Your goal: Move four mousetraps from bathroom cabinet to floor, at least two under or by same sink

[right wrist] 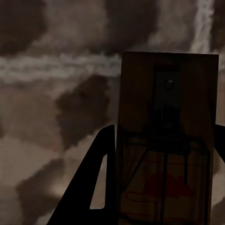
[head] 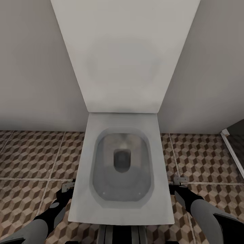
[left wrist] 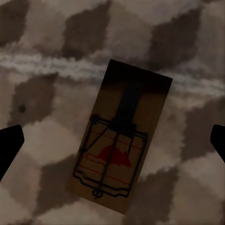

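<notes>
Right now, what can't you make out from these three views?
- Right wrist view: mousetrap is cut off by the frame edge, its lower end unseen.
- Left wrist view: fingertips cropped at the frame sides.
- Head view: toilet hides the floor beneath it.

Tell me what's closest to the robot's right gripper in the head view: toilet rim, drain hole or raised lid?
1. Toilet rim, just beside the right gripper.
2. Drain hole, mid-bowl.
3. Raised lid, back by the wall.
</notes>
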You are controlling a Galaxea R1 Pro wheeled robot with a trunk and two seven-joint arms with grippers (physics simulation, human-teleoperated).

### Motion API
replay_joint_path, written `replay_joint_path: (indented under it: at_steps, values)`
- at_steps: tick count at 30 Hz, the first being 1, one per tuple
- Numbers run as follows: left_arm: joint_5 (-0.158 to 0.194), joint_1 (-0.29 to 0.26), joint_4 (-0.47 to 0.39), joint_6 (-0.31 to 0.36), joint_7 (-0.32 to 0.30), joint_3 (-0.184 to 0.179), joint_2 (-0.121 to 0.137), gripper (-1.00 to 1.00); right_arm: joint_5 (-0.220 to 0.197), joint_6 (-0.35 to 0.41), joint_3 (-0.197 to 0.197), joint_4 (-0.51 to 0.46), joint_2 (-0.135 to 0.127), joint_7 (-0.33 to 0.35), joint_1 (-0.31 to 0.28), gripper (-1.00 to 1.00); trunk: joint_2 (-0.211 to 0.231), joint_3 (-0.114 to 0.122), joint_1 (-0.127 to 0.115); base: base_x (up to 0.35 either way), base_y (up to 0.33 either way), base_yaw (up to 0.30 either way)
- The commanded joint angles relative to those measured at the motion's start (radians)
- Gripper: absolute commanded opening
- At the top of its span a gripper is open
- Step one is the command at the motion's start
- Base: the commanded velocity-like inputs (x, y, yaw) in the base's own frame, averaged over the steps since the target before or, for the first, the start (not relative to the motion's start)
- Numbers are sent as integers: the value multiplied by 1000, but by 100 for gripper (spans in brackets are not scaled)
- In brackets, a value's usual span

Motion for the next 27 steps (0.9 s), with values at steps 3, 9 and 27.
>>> replay_joint_path:
  at_steps: [3,9,27]
  values:
    - [-2,-1,1,-4,0,3,0,100,10,6,-7,-1,0,-1,0,-100,0,0,0,0,0,0]
    - [-2,-1,1,-4,-1,3,0,100,9,7,-7,-1,0,-1,0,100,0,0,0,0,0,0]
    - [-3,-1,1,-4,0,3,-1,100,10,6,-7,-1,0,-1,0,100,0,0,0,0,0,0]
